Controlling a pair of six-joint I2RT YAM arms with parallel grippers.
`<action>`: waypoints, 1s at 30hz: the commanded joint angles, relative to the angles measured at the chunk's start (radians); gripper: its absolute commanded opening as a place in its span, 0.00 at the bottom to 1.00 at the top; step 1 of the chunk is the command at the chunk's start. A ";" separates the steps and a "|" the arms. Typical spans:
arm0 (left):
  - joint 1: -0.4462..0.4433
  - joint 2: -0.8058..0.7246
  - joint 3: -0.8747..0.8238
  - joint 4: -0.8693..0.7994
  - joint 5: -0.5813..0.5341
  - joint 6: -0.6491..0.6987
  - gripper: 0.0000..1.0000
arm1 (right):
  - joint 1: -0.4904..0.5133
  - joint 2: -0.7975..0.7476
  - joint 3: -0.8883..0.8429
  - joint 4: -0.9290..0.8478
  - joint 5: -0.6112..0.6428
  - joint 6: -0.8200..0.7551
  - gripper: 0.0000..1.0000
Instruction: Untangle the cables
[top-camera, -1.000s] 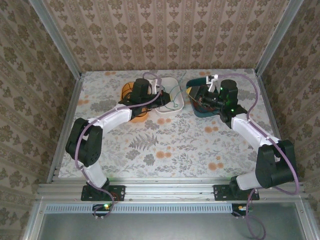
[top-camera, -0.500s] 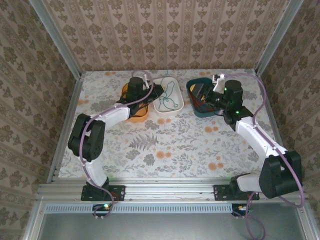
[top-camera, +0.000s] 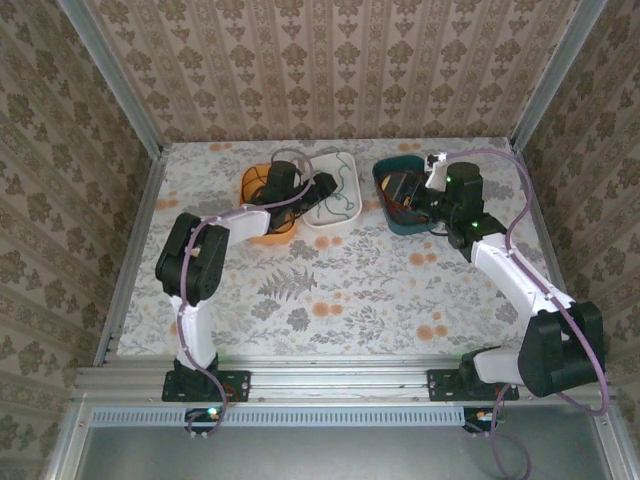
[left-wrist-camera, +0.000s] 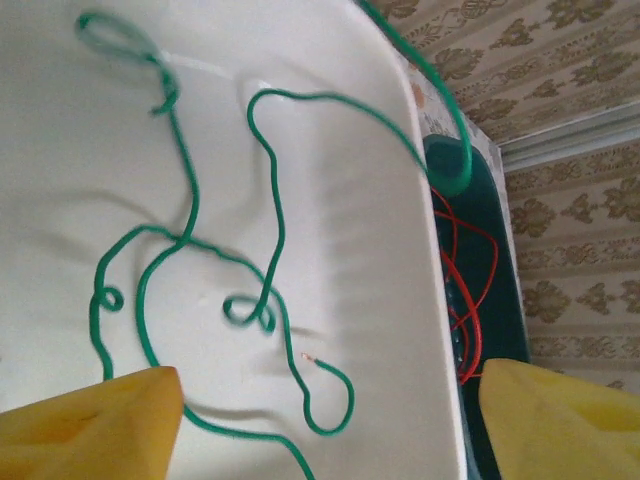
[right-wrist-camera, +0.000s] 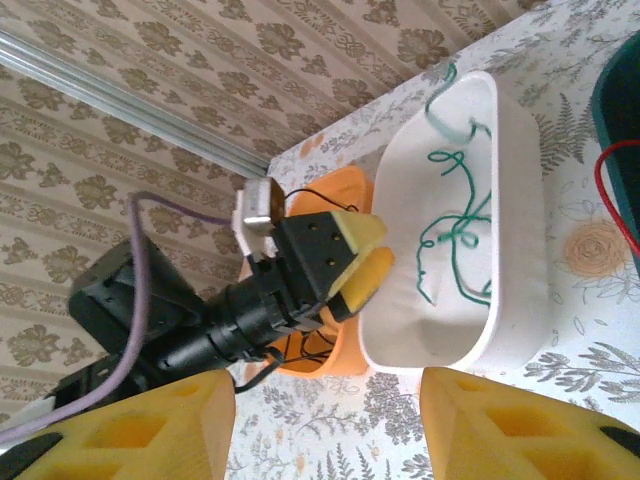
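Left gripper (left-wrist-camera: 325, 405): wide open and holding nothing; it hangs over the white tray (left-wrist-camera: 60, 150).
Right gripper (right-wrist-camera: 325, 420): about half open, with nothing between its fingers; in the top view it is at the teal tray (top-camera: 385, 172).
Green cable (left-wrist-camera: 182, 238): loose in the white tray, in several curls that cross each other once or twice. One end climbs over the rim on the back wall's side.
Red cable (right-wrist-camera: 600, 180): in the teal tray, apart from the green one.
Black cable: probably in the orange bowl (top-camera: 252, 180). The thin dark lines there are too small to be sure.
Key relation: the green cable lies directly under the left gripper, between its open fingers. Its length runs away from the fingertips along the tray, so the fingers stand across it.
Nearer arm: the left arm for green, the right arm for red.
Judgement: the colours look almost sorted. The next useful move is likely to pull the hanging green end fully into the white tray.
Risk: a pinch at a crossing may lift two strands together.
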 joint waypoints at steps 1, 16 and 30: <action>-0.012 -0.118 0.037 -0.067 -0.103 0.121 0.90 | -0.006 -0.034 0.035 -0.042 0.059 -0.036 0.53; -0.065 -0.711 -0.322 -0.191 -0.896 0.557 1.00 | -0.075 -0.199 -0.111 -0.154 0.625 -0.323 0.59; 0.146 -0.875 -0.444 -0.475 -0.921 0.479 1.00 | -0.075 -0.183 -0.150 -0.095 0.570 -0.351 0.65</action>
